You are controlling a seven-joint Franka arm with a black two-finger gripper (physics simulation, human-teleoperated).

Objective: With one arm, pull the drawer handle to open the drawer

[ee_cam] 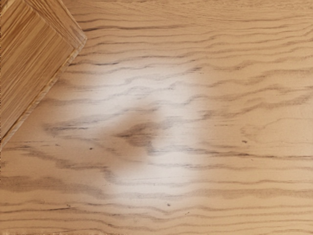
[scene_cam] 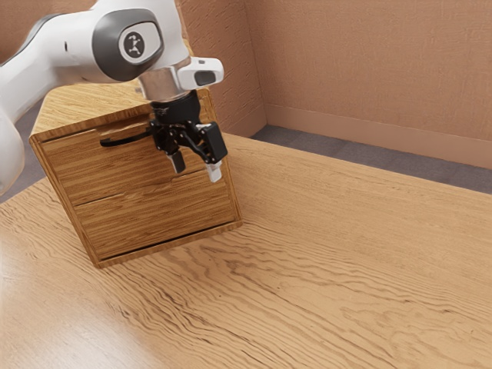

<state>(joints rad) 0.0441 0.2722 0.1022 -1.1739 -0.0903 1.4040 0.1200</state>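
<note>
Two drawers, one above the other, make up the front of a wooden cabinet [scene_cam: 73, 108] that stands on a wooden table [scene_cam: 330, 269]. The upper drawer [scene_cam: 92, 165] carries a thin black handle [scene_cam: 123, 140], which runs across its front; the lower drawer [scene_cam: 154, 215] shows a plain face. Both fronts appear level with the cabinet's frame, with no gap showing. The white arm [scene_cam: 54, 54] comes in from the exterior view's left, and its black gripper [scene_cam: 196, 167] hangs in front of the upper drawer, at the handle's end toward the exterior view's right. The fingers [scene_cam: 178, 161] point downward, reach below the handle's line and stand wide apart with nothing between them; whether the hand's body touches the handle cannot be told. In the wrist view a corner of the cabinet [ee_cam: 29, 54] sits beside bare table [ee_cam: 220, 98], on which a soft dark shadow [ee_cam: 137, 134] lies
</note>
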